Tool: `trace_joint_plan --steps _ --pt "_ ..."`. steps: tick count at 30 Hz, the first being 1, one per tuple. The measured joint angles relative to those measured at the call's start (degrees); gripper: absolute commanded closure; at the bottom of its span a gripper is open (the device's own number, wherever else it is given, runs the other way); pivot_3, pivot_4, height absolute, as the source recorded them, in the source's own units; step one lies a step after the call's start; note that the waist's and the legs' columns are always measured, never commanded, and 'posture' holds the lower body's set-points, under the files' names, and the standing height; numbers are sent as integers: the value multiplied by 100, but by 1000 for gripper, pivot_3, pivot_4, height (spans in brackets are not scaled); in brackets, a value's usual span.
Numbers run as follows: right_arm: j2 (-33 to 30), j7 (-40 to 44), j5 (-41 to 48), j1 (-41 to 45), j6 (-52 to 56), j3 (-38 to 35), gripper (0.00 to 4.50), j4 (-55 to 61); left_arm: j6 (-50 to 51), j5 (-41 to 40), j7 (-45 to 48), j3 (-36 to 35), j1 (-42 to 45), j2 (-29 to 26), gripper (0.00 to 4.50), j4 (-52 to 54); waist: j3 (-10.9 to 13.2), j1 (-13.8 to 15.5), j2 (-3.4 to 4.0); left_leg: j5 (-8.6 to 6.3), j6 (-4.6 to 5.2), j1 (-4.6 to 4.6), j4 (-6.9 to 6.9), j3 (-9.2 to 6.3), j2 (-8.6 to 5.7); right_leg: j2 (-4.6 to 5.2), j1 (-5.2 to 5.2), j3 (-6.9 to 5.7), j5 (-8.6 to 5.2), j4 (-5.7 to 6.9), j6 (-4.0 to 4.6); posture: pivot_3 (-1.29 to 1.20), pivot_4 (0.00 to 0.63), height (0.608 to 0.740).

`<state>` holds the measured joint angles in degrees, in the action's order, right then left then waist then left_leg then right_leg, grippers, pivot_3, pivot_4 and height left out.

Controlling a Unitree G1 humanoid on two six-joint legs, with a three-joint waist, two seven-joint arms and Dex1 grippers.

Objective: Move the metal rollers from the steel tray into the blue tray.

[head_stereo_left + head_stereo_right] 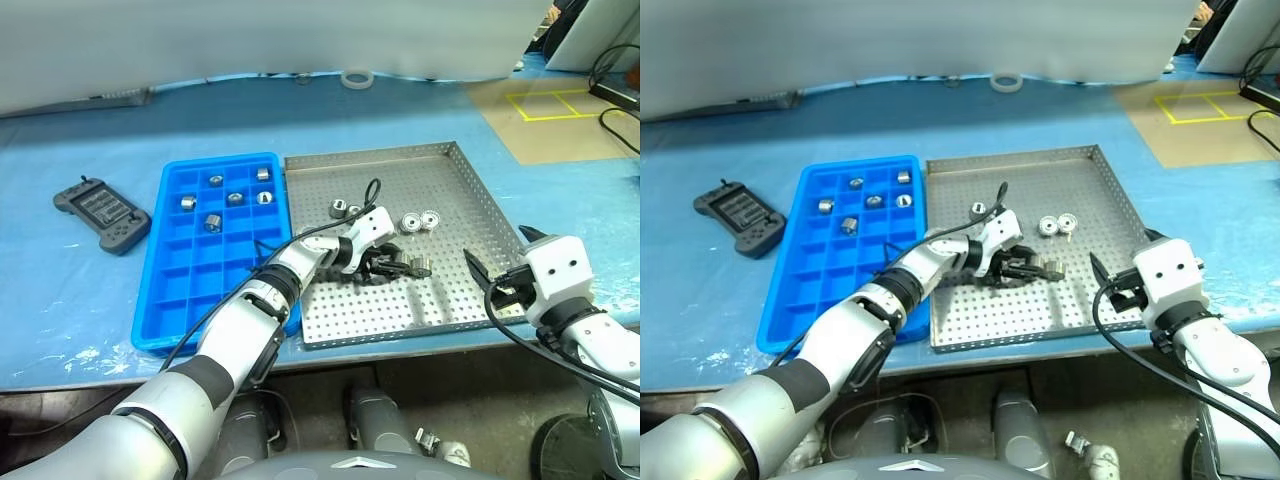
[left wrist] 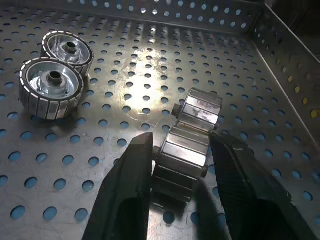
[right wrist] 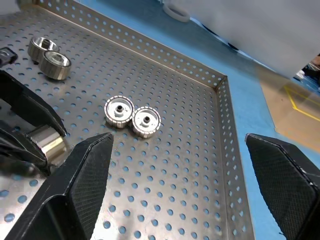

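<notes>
I want the small shiny silver metal roller point(image 2: 181, 161) that lies on its side in the big flat grey steel tray with rows of little holes point(image 1: 455, 190). To do this well, I should squeeze it on its two flat ends, right in the middle, and only lift when it sits snug. A second roller point(image 2: 199, 108) touches its far end, so I should lift straight up and not bump it.

The roller sits between my left jaws point(image 2: 180, 165). They are partly closed around it, one finger point(image 2: 131, 172) touching it and the other just beside it; I cannot tell yet if they hold it tight.

Two more rollers point(image 1: 420, 221) lie near, further back in the steel tray. The bright blue plastic tray with square boxes point(image 1: 170, 290) touches the steel tray's left side. My right jaws point(image 1: 505, 265) hang wide open over the steel tray's right edge, holding nothing.
</notes>
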<state>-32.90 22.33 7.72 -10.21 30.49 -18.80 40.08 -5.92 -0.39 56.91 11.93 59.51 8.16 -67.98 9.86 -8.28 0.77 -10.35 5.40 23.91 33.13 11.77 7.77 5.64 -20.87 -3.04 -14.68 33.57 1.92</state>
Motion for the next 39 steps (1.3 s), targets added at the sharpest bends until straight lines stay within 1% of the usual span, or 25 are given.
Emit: trace_joint_plan --steps 2,6,8,11,15,19,22,24,27,29,33,35,39 --pt "-70 92 23 131 -1 66 0 -55 209 -199 149 -193 1 -15 2864 173 0 -2 0 0 0 0 0 0 0 1 0 -1 0 1 0 -470 150 740" --pt "-227 492 154 301 -5 507 0 -71 783 -668 560 -564 12 -125 2864 859 0 21 0 0 1 2 0 -2 1 1 -3 -3 0 6 0 -413 150 740" --pt "-280 633 182 448 -19 668 0 -109 1009 -770 664 -635 -21 -301 2864 1202 0 42 0 1 1 3 0 -2 2 1 -7 -2 0 9 1 -386 150 740" --pt "-436 811 181 930 -173 809 0 -400 1393 -890 682 -757 -264 -753 2864 1728 0 60 0 3 -2 -1 2 -3 4 0 -9 -2 1 21 1 -333 150 740" --pt "-534 957 166 1375 -457 830 0 -1027 1537 -807 584 -675 -777 -1084 2864 2232 0 239 0 4 -3 3 2 -3 4 0 -7 -3 1 18 2 -317 150 740" --pt "-574 1067 155 1413 -606 819 0 -1279 1539 -750 357 -594 -874 -1034 2864 2476 0 594 0 1 9 18 4 1 1 9 -14 -5 2 21 3 -316 150 740" --pt "-577 1061 199 1375 -605 640 0 -1242 1511 -740 202 -573 -825 -893 2278 2509 0 718 0 -2 13 18 5 5 -2 15 -13 -7 2 22 3 -327 150 740" --pt "-584 1032 195 1337 -605 545 0 -1231 1496 -750 203 -546 -827 -799 1685 2509 0 740 0 -2 13 18 5 6 -2 15 -14 -7 2 23 3 -371 150 740" --pt "-548 914 183 927 -542 415 0 -993 1427 -719 73 -459 -800 -513 636 2501 0 757 0 -2 13 17 5 6 -1 15 -13 -8 2 22 2 -389 150 740" --pt "-510 851 178 743 -486 373 0 -860 1296 -583 -40 -279 -714 -354 77 2425 0 716 0 -2 12 16 6 6 -2 15 -16 -5 2 21 2 -419 150 740" --pt "-508 739 161 520 -409 210 0 -639 1211 -415 39 61 -633 -89 77 2193 -1 622 1 1 5 1 5 6 -1 14 -7 -5 2 21 1 -451 150 740" --pt "-508 661 139 480 -366 122 0 -580 1126 -330 137 259 -638 -73 77 2124 0 576 1 2 4 1 5 5 -1 14 -8 -3 2 21 1 -451 150 740" --pt "-506 585 139 425 -299 -3 0 -527 1069 -245 151 424 -633 -60 77 2020 -2 455 3 2 4 -1 5 5 -1 13 -8 -1 2 21 1 -473 150 740"
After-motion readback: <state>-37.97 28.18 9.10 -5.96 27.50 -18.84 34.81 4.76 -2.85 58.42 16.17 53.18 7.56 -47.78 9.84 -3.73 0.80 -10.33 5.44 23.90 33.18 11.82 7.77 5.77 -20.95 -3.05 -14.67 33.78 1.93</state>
